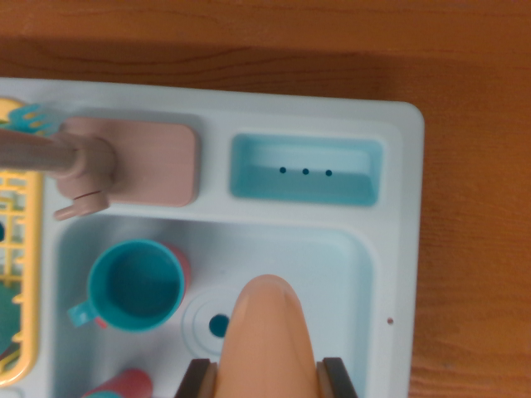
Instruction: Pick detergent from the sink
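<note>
The detergent (270,332) is a peach-coloured bottle with a rounded top, filling the bottom centre of the wrist view over the sink basin (348,274). My gripper (270,380) is shut on it. One dark finger (196,380) presses its left side and the other dark finger (340,378) its right side. The bottle's lower part is cut off by the frame's bottom edge. It partly covers the round drain (214,323).
A teal cup (137,286) stands in the basin to the left, against something pink. A pink-red object (124,385) lies at the bottom left. Beyond are the dull pinkish faucet (83,170), a small teal tray (305,170), a yellow rack (21,249) and the wooden table (473,249).
</note>
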`<action>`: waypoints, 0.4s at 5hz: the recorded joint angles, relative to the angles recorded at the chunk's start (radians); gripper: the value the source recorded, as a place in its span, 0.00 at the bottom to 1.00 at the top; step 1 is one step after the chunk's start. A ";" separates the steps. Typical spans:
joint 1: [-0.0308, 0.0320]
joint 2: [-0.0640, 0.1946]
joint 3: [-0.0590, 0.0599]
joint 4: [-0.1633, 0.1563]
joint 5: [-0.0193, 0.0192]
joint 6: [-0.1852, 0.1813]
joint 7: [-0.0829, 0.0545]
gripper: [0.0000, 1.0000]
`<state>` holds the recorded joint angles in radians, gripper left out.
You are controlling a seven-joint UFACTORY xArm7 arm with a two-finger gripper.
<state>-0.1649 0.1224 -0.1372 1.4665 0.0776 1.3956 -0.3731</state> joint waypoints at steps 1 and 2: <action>0.0001 -0.009 -0.001 0.030 -0.0026 0.039 0.003 1.00; 0.0001 -0.009 -0.001 0.030 -0.0026 0.039 0.003 1.00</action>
<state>-0.1648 0.1136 -0.1379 1.4969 0.0751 1.4346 -0.3698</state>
